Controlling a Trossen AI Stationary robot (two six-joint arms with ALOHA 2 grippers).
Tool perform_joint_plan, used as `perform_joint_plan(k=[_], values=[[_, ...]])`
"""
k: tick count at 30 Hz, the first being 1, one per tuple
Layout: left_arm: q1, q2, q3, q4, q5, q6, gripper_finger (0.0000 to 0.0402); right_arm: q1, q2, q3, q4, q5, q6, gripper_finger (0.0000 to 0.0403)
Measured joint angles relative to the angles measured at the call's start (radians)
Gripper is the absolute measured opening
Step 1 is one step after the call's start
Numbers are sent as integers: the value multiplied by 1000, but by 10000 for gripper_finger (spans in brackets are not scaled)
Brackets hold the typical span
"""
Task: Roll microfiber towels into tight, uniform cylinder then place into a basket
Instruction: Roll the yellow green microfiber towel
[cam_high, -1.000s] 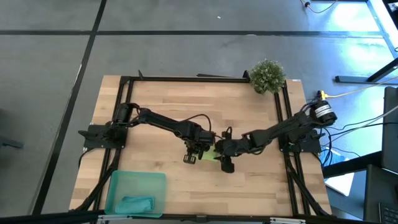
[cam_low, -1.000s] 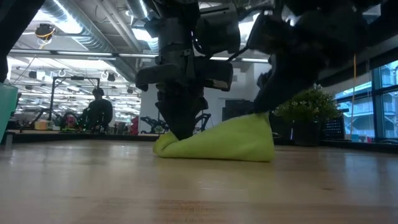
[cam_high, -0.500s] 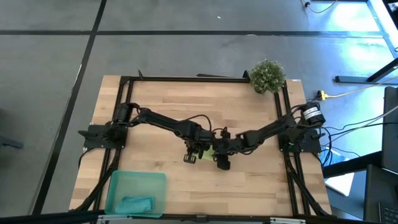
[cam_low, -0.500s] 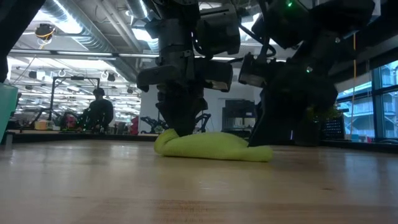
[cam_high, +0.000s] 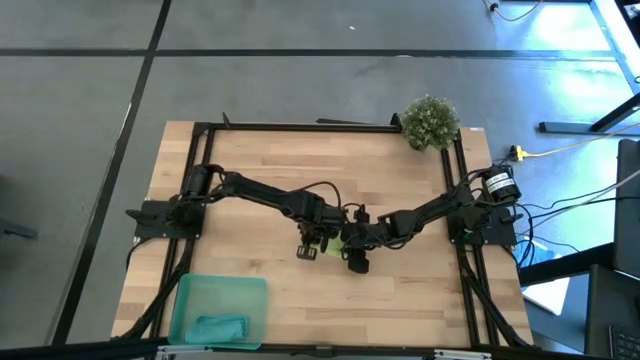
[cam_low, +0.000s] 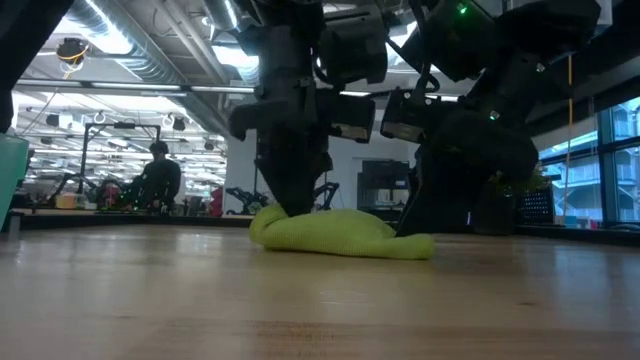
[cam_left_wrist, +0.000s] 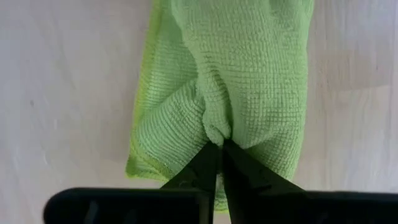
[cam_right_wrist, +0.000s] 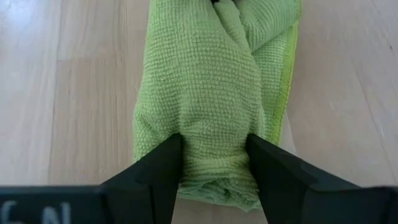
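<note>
Both grippers meet over the middle of the tabletop (cam_high: 250, 180), on the lime towel (cam_right_wrist: 205, 106). Left gripper (cam_left_wrist: 219, 148) has its two dark, tapered fingers pressed together, pinching a small pucker of cloth at one end of the towel; the knit bunches into creases that fan out from the pinch. Right gripper (cam_right_wrist: 214, 146) stands partly open, its broad dark fingers (cam_right_wrist: 161, 171) flanking the other end of the towel, the soft roll filling the gap between them and touching both. Seen from the wrists, the towel is a thick, loosely rolled bundle of waffle-textured microfiber, with a flat stitched hem showing along one side and a rounded fold at the end. From table height it lies as a low, lumpy mound (cam_low: 340, 235) on the pale wood planks, the left arm coming down on one end and the right on the other. Near the front left corner of the tabletop sits the basket (cam_high: 190, 300), a shallow translucent teal tray with rounded corners, and inside it lies the teal towel (cam_high: 220, 327), a short crumpled roll toward the front edge. A bushy potted plant (cam_high: 431, 121) stands at the back right corner. In the room behind, a person (cam_low: 158, 178) is seated at a far bench.
</note>
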Motion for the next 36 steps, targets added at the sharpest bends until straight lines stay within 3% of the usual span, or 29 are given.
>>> perform_joint_plan(k=[14, 20, 29, 36], values=[[-4, -3, 13, -36, -126, -6, 85, 0, 2, -2, -3, -3, 3, 184], [10, -4, 109, -213, -134, -48, 89, -1, 2, -2, -4, -7, 3, 184], [-29, -6, 194, -319, -202, -56, 89, 0, 2, -3, -3, -6, 3, 184], [-69, -108, 197, -375, -207, -140, 89, -1, 3, -6, 20, -7, 2, 184]])
